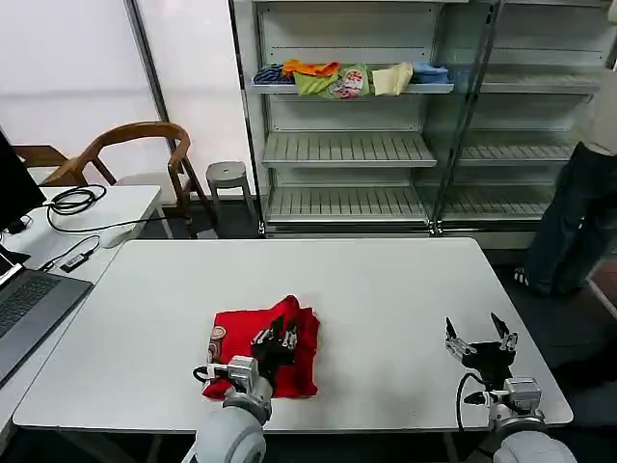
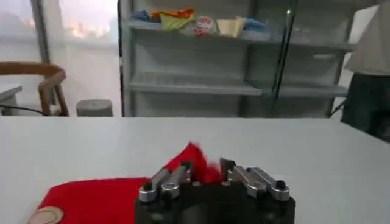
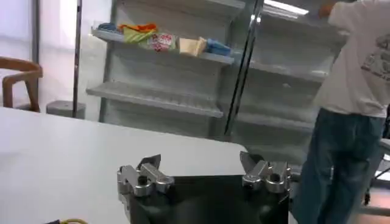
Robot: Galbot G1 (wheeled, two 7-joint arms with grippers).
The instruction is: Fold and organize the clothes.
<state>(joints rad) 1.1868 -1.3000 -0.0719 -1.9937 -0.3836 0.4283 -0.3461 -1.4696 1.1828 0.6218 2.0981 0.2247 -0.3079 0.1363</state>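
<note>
The clothes are one bright red T-shirt (image 1: 253, 340), lying folded in a rough rectangle near the front left of the white table (image 1: 386, 280). A bit of its print (image 1: 216, 339) shows at the shirt's left edge. My left gripper (image 1: 281, 333) sits over the shirt's right half. In the left wrist view the left gripper (image 2: 206, 165) is open above a bunched ridge of the red T-shirt (image 2: 91, 198), which rises in a peak between the fingers. My right gripper (image 1: 477, 333) hovers open over bare table at the front right, and the right gripper (image 3: 200, 161) holds nothing.
A shelf unit (image 1: 347, 149) behind the table carries folded orange, green, cream and blue garments (image 1: 347, 79). A wooden chair (image 1: 135, 145) and stool (image 1: 228, 174) stand at the back left. A side desk with a laptop (image 1: 29, 304) is on the left. A person (image 1: 578, 212) stands at the right shelves.
</note>
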